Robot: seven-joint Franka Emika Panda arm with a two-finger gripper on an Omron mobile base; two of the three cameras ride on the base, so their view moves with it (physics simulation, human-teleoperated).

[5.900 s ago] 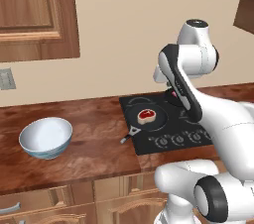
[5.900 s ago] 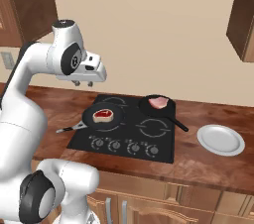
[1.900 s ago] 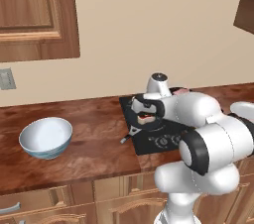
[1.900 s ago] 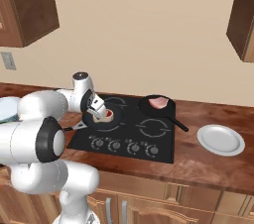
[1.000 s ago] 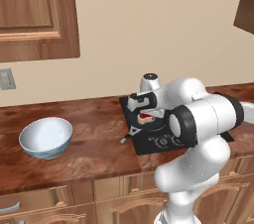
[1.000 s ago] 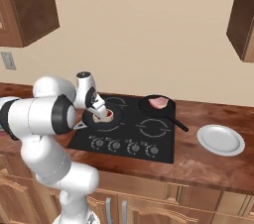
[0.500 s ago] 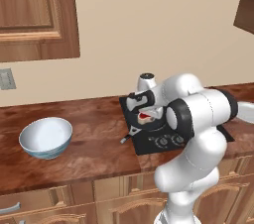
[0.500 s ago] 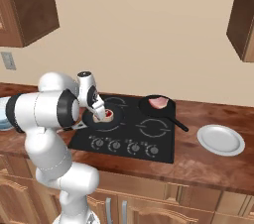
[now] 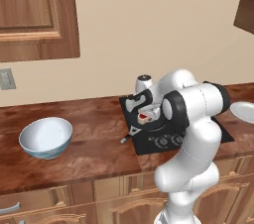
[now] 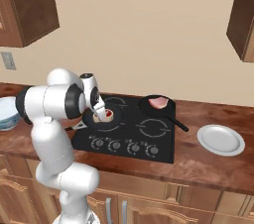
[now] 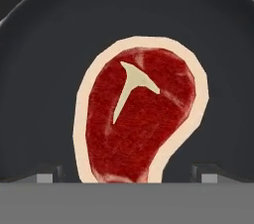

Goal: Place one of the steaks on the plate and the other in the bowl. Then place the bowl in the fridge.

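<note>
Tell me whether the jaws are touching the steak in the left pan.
Apart. In the hand view the two fingertips stand wide either side of the steak, with bare pan between each and the meat.

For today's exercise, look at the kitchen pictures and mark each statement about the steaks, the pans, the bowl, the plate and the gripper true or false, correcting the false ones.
1. The gripper is open above a steak lying in a black pan. True.
2. The bowl already holds a steak. False: it is empty, standing on the counter left of the stove.
3. A second steak lies in another pan at the back of the stove. True.
4. The plate sits on the stove between the pans. False: it rests on the counter, right of the stove.
5. The gripper has lifted the steak clear of the pan. False: the steak lies flat in the pan, ungripped.
</note>
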